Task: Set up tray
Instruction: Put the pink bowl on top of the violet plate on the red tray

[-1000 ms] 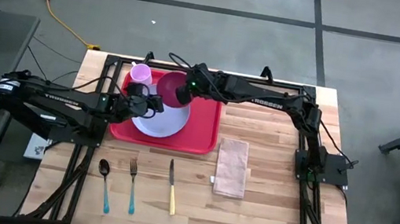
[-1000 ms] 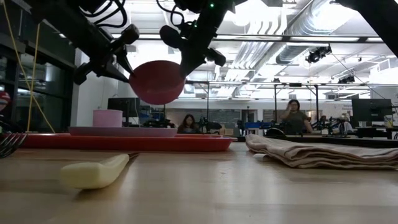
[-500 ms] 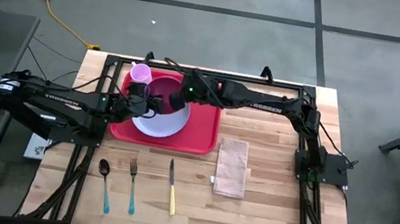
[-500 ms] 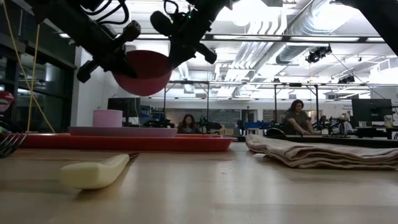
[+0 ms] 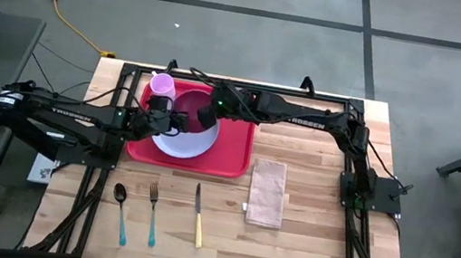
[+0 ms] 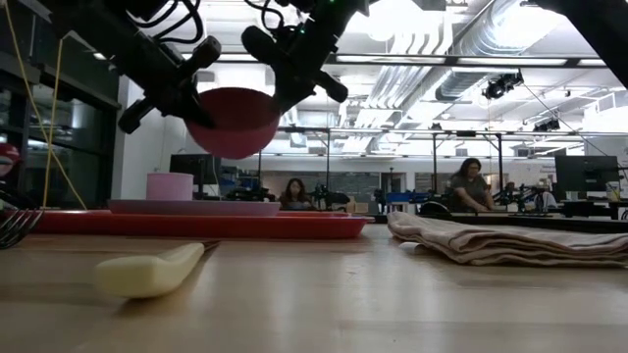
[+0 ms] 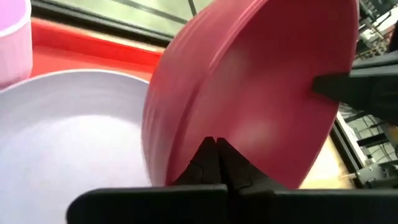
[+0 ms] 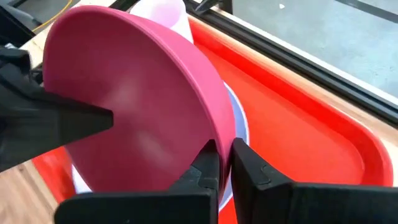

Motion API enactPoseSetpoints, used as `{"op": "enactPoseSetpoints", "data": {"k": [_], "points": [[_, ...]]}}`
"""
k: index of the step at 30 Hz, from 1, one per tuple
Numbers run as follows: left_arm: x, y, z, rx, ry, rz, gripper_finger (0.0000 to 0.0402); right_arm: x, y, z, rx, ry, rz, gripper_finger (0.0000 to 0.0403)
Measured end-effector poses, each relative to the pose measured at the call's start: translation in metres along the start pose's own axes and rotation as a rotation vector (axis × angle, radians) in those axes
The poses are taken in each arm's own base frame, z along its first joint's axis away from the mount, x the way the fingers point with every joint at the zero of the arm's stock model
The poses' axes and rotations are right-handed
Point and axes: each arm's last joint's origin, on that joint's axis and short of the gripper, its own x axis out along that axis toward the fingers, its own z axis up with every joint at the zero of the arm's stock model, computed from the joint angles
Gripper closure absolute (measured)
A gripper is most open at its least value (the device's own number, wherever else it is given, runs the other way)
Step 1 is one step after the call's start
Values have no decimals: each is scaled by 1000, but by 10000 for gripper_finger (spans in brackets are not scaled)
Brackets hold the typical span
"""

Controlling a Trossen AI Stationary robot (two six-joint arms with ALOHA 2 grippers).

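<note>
A dark pink bowl (image 5: 190, 105) is held over the lavender plate (image 5: 187, 145), which lies on the red tray (image 5: 234, 152). A pink cup (image 5: 162, 85) stands on the tray's far left corner. My left gripper (image 5: 177, 120) comes from the table's left and is shut beside the bowl's rim. My right gripper (image 5: 209, 115) comes from the right and is shut on the rim's opposite side. In the low view the bowl (image 6: 234, 120) hangs clear above the plate (image 6: 196, 207). My left gripper is shut at the bowl's left side, with no rim between its fingers. It comes slanting from the table's left. The bowl is lifted clear. My right gripper pinches the bowl's rim (image 8: 222, 134) on the side toward the table's right, one finger inside and one outside. It comes slanting down from the right. The bowl is tilted and clear of the plate.
A spoon (image 5: 119, 213), a fork (image 5: 152, 213) and a yellow-handled knife (image 5: 198, 218) lie on the wood near the front edge. A folded beige napkin (image 5: 268, 192) lies right of the tray. People sit in the room behind the table (image 6: 469, 183).
My right gripper has moved the bowl slightly toward the table's left, close by my left gripper, first rising a little, then sinking slightly. The bowl stays clear of the plate.
</note>
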Motion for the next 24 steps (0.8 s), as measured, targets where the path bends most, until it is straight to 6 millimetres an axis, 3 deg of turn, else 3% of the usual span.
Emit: {"op": "enactPoseSetpoints", "data": {"k": [24], "points": [[0, 2, -3, -59, 91, -8, 392, 0, -1, 0, -17, 0, 0, 398]]}}
